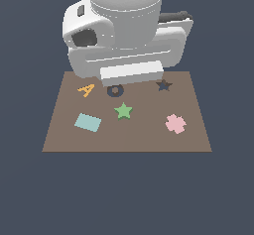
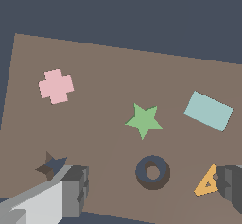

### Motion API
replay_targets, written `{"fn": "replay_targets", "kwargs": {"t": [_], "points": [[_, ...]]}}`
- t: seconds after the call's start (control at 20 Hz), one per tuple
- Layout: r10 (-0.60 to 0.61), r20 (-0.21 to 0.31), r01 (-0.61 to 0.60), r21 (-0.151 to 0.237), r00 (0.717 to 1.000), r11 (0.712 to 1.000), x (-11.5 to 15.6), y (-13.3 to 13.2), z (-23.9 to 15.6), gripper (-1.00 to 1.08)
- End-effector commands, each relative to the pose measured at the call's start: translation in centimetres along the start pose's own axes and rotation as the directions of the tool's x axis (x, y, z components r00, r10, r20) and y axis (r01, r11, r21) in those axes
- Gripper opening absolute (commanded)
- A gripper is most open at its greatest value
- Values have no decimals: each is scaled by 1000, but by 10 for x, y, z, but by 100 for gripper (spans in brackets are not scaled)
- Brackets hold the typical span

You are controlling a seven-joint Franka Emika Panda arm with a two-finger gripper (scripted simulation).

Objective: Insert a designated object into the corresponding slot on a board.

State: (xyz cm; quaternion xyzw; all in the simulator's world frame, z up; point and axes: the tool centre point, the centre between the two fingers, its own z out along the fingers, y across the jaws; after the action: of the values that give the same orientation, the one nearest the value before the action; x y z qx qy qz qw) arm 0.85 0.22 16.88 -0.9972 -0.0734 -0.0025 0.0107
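**Star not yet picked up, slot waiting empty**

We are looking at a task that is barely getting under way. The green star (image 1: 123, 111) is lying flat on the brown board (image 1: 64, 140), near its middle, and nothing is touching it. The star-shaped slot (image 1: 163, 85) is sitting empty toward the far edge, on the exterior view's right, well apart from the star.

We are hovering the gripper (image 2: 153, 190) above the far side of the board, over the dark ring-shaped hole (image 1: 115, 90), with the arm's body hiding part of that edge in the exterior view. In the wrist view the two fingers (image 2: 71, 190) are standing wide apart, one near the slot and the other beside the orange letter A (image 1: 86, 89), so we are reading the jaws as spread and holding nothing.

The pink flower piece (image 1: 175, 123) and the teal rectangle (image 1: 88, 122) are resting on the near half, clear of the star.

As we are judging it, everything is remaining: moving over the star, gripping it, carrying it to the slot, matching its points to the cutout and setting it in.
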Motion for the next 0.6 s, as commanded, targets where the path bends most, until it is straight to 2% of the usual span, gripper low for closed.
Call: {"fn": "replay_targets", "kwargs": {"t": [0.0,0.3,0.55], "points": [[-48,1,48,-1,999,999,0,2,7,100],[-203,4,203,-3,979,979,3,6,29,100],[-368,7,368,-5,930,930,7,11,53,100]]}}
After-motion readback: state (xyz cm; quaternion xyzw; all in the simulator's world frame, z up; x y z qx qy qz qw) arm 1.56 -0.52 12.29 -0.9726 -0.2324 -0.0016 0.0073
